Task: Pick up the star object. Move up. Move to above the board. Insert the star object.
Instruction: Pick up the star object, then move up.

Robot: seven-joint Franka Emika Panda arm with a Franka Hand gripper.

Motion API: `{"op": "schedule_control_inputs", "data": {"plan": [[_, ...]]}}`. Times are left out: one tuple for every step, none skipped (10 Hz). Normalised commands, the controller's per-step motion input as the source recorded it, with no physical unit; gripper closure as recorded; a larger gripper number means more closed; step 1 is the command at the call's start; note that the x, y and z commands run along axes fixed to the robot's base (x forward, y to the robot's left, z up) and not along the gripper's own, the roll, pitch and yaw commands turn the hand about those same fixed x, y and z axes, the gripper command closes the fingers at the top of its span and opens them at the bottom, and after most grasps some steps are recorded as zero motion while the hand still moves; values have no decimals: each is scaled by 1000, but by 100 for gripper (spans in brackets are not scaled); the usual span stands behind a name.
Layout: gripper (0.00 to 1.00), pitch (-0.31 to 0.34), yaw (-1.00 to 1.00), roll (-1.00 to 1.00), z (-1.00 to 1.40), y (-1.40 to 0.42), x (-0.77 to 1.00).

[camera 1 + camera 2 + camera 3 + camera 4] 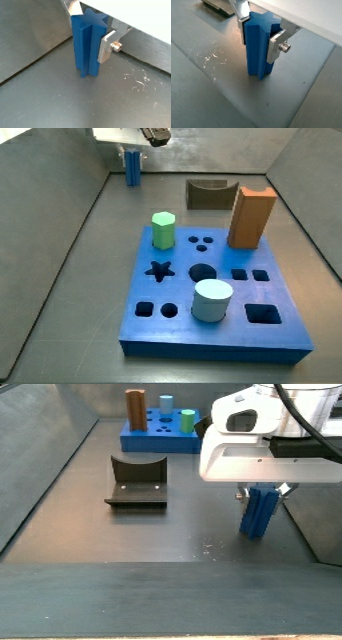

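Floor: dark grey, scratched (139,80), walled on the sides.
Wrist views: gripper (93,35) has its silver fingers (276,45) clamped on the star object (87,45), which stands upright, its foot at the floor.
Side views: star object (134,168) near the back wall, well apart from the board (214,328); fixture (136,482) between them; green peg (163,230), orange block (250,216) and pale cylinder (211,300) stand on the board.

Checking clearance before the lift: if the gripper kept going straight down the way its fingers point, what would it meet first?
The gripper points down, its fingers flanking the upright star object, which stands on the grey floor. Straight down, the fingertips would probably meet that floor first; nothing else shows beneath them.
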Motion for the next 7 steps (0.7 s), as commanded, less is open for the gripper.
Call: {"op": "schedule_control_inputs", "data": {"plan": [[100, 0, 0, 0, 0, 0, 0], [100, 0, 0, 0, 0, 0, 0], [100, 0, 0, 0, 0, 0, 0], [100, 0, 0, 0, 0, 0, 0], [100, 0, 0, 0, 833, 0, 0], [100, 19, 14, -5, 802, -28, -21], [100, 45, 10, 2, 704, -20, -39]]}}
